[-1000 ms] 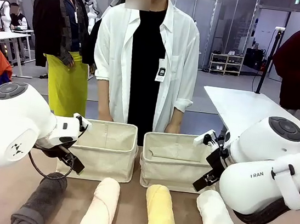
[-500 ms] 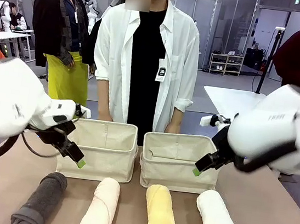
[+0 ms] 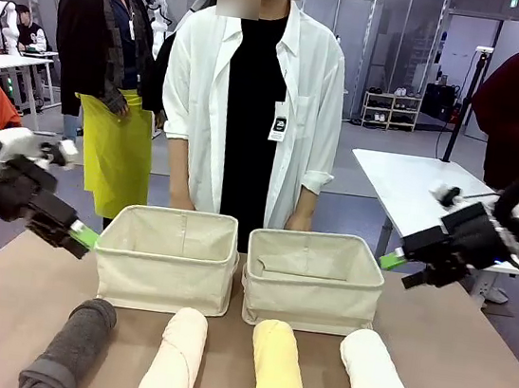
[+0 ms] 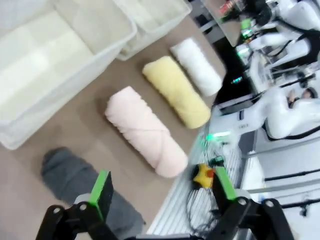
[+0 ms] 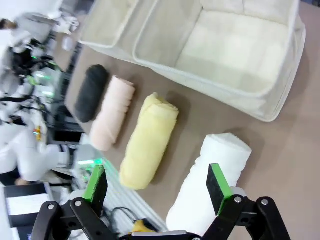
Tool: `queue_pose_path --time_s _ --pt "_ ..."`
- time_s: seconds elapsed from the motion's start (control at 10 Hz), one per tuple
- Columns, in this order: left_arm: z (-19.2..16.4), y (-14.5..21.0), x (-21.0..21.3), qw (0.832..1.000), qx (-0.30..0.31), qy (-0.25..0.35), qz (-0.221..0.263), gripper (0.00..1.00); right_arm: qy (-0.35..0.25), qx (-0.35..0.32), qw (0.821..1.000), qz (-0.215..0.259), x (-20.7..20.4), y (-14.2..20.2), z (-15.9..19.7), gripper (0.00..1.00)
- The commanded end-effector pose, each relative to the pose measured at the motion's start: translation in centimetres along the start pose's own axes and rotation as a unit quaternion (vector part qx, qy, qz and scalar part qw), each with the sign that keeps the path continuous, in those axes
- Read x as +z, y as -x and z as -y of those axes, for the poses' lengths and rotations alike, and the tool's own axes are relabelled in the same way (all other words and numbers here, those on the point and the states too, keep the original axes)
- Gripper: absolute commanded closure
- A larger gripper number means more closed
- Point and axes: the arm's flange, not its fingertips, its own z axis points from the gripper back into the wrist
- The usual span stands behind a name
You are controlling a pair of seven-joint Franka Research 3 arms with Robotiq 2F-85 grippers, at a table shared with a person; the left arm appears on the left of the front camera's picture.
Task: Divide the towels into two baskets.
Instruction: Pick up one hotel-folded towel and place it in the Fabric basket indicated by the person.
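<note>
Here, all four towels lie in a row on the brown tabletop, on the robot's side of the two baskets: the dark grey towel at the left, then the pink towel, the yellow towel and the white towel, each apart from its neighbour. The left basket and right basket stand side by side, almost touching, just behind the row. A person in a white shirt stands close against the far edge, hands down behind the baskets' far rims.

The left fingers are spread wide with nothing between them. In the front view they hang in the air beside the left basket's outer wall, at about rim height, and the wrist view has the dark grey towel just below one green pad.

The right fingers are likewise wide apart and hold nothing. They hang out past the right basket's outer wall, and the white towel lies below them in the wrist view. A white table stands farther back on that side.
</note>
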Motion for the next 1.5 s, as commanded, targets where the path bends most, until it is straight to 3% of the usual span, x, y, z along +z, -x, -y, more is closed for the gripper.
queue_pose_path --time_s 0.0,0.1,0.2,0.4,0.6,0.8,1.4 --pt "-3.7 1.7 3.0 0.995 0.039 0.066 0.066 0.00 -0.078 -0.049 0.995 0.034 2.7 1.7 4.4 0.00" --pt "-4.9 3.4 5.4 0.991 0.041 0.085 0.092 0.00 -0.090 -0.078 0.992 0.047 4.8 3.1 6.7 0.00" --pt "-6.5 5.6 8.4 0.987 0.077 0.079 0.119 0.00 -0.084 -0.117 0.987 0.072 7.2 5.2 9.4 0.00" --pt "-8.5 10.4 13.4 0.981 0.093 0.065 0.159 0.00 -0.090 -0.164 0.974 0.131 11.3 9.6 12.8 0.00" --pt "-9.4 14.6 17.6 0.967 0.125 0.045 0.218 0.00 -0.080 -0.210 0.958 0.181 14.8 13.1 14.7 0.00" --pt "-9.2 17.3 20.7 0.958 0.153 0.014 0.242 0.00 -0.069 -0.223 0.946 0.224 17.3 15.3 14.9 0.00" --pt "-9.4 18.1 20.9 0.955 0.153 0.006 0.254 0.00 -0.061 -0.231 0.947 0.216 18.3 15.6 15.9 0.00"
